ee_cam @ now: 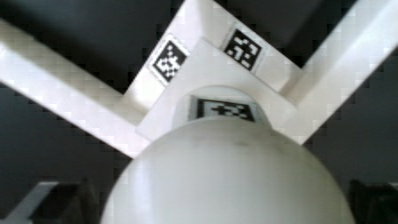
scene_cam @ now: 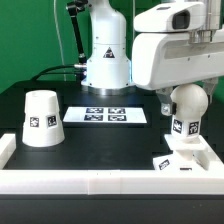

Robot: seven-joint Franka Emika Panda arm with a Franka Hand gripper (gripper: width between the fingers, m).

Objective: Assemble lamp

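The ball-shaped bulb stands upright on the low square base at the exterior view's right, close to the front corner. My gripper hangs straight over the bulb, open. In the wrist view the bulb fills the space between the dark fingers, with a narrow dark gap showing on each side. Past the bulb the tagged base shows. The cone-shaped shade stands alone on the black table at the exterior view's left, wide end down.
The marker board lies flat in the middle of the table, in front of the arm's foot. A low white wall runs along the front edge and turns a corner just beside the base.
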